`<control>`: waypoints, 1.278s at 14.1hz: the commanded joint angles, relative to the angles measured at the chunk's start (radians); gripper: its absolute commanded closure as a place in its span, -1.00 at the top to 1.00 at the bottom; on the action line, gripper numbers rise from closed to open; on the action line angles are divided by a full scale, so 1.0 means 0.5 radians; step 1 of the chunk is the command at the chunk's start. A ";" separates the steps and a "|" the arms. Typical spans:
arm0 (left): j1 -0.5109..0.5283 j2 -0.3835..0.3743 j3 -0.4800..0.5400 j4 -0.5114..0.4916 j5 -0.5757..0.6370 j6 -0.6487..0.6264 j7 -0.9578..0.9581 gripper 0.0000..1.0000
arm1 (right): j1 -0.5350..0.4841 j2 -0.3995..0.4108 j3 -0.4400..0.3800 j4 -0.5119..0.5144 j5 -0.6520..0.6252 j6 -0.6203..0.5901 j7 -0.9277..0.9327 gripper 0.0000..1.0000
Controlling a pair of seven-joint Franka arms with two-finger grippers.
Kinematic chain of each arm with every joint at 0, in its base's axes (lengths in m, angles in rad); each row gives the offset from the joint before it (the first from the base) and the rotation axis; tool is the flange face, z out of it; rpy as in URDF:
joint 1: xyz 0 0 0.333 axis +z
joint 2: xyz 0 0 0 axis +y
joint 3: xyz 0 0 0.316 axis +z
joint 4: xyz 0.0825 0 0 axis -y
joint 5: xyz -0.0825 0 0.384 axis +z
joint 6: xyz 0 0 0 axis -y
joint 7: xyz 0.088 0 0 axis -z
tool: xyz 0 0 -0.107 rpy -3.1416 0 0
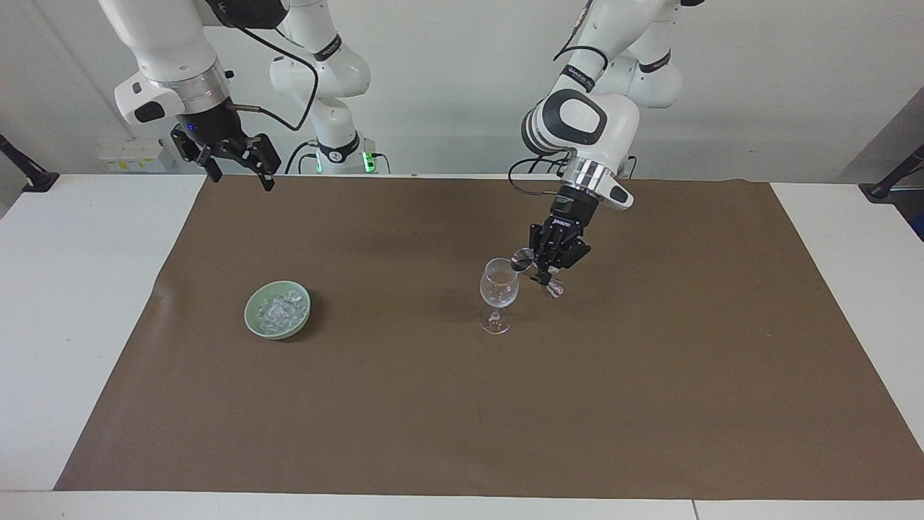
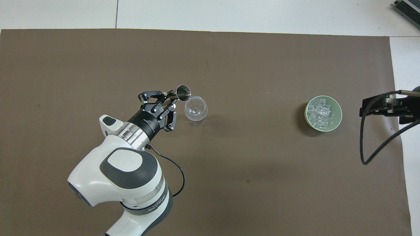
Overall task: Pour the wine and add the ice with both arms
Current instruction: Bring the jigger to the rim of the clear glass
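Note:
A clear stemmed glass point(image 1: 499, 287) stands upright on the brown mat point(image 1: 462, 404); it also shows in the overhead view point(image 2: 196, 108). My left gripper point(image 1: 541, 269) is shut on a small silver measuring cup point(image 1: 521, 261) and holds it tilted, mouth at the glass's rim point(image 2: 183, 91). The ice point(image 1: 280, 309) lies heaped in a pale green bowl point(image 1: 249, 312) toward the right arm's end point(image 2: 307, 113). My right gripper point(image 1: 242, 177) waits open and empty, high over the mat's right edge.
White table point(image 1: 79, 303) surrounds the mat. A black cable point(image 2: 370, 144) hangs from the right arm beside the bowl. No bottle is in view.

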State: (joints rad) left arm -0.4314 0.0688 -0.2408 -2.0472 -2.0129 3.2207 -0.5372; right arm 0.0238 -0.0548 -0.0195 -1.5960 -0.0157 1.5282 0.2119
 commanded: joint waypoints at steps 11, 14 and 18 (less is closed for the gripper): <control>-0.073 0.034 0.015 0.023 0.031 0.103 0.160 -1.00 | -0.014 -0.032 0.005 -0.023 0.025 -0.022 -0.053 1.00; -0.073 0.034 0.015 0.023 0.031 0.106 0.182 -1.00 | -0.014 -0.032 0.008 -0.023 0.025 -0.022 -0.053 1.00; -0.073 0.037 0.015 0.023 0.031 0.124 0.234 -1.00 | -0.014 -0.032 0.008 -0.023 0.025 -0.022 -0.053 1.00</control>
State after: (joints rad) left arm -0.4502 0.0809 -0.2416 -2.0471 -2.0087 3.2524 -0.4292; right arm 0.0238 -0.0548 -0.0195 -1.5960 -0.0157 1.5282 0.2119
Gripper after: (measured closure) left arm 0.784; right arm 0.000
